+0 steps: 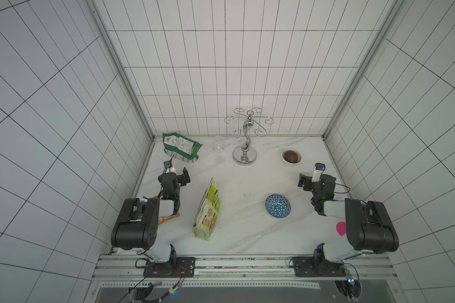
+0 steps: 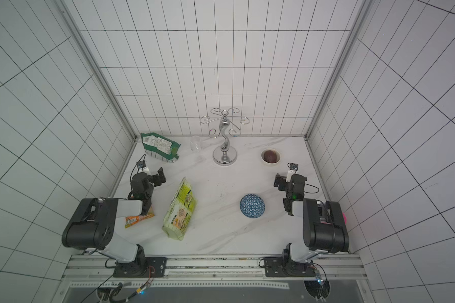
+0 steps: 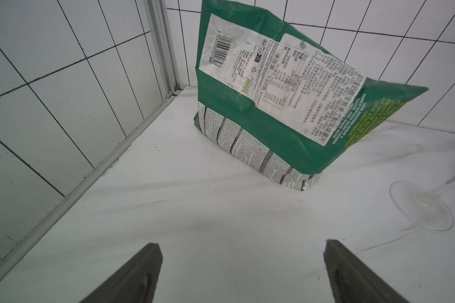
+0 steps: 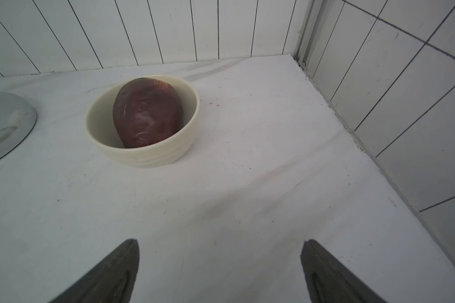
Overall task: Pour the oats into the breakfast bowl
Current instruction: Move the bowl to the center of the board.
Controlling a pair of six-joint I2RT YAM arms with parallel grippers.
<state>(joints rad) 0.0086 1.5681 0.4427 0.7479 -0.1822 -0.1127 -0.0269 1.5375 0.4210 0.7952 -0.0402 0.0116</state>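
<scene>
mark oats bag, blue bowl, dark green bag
oats bag (image 1: 208,210), in a top view, middle of printed face
blue bowl (image 1: 278,206), in a top view, centre of triangle pattern
dark green bag (image 3: 273,78), left wrist view, white label

Left claw (image 3: 242,245) gaping, empty, right claw (image 4: 221,241) gaping, empty, both hovering low

White tiled walls (image 1: 221,78), aluminium corner posts (image 1: 118,68), marbled white tabletop (image 1: 247,230)

You've two bowls (breakfast bowl (image 1: 278,206), white bowl (image 4: 147,157)), two bags (oats bag (image 1: 208,210), green bag (image 1: 180,147)), one orange packet (image 2: 138,219), one glass (image 3: 420,207), one chrome stand (image 1: 244,158).
</scene>
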